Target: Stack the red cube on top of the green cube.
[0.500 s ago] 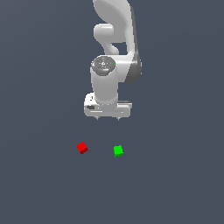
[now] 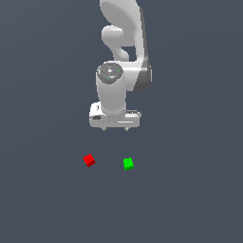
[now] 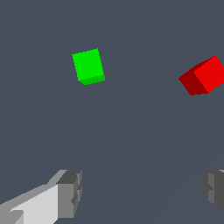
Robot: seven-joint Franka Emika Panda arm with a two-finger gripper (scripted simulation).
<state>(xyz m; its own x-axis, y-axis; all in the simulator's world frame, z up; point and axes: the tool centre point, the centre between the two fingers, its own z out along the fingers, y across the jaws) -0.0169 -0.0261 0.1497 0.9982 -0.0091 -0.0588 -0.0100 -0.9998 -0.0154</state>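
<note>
Clearly the claw hung above the worktop with its jaws spread wide and nothing between them, well clear of both cubes. The red cube lay on the worktop towards the exterior view's left, and the green cube sat near it towards the exterior view's right, the two apart and not touching. The likeliest trouble, as I judged it, was alignment: the red cube stood turned at an angle to the claw's fingers, so a descent without first rotating the wrist could catch it corner-on and nudge or spin it away instead of pinching it squarely. The claw also hung nearer the middle between the cubes than over the red one, so a straight drop would miss. With the green cube so near, a sideways sweep low over the worktop could knock it off its spot, and so small a base would forgive little offset when the red cube was set down on it. In the wrist view the red cube ran close to the picture's edge and one finger was cut off there; in the exterior view the fingertips were tiny stubs, hard to make out
</note>
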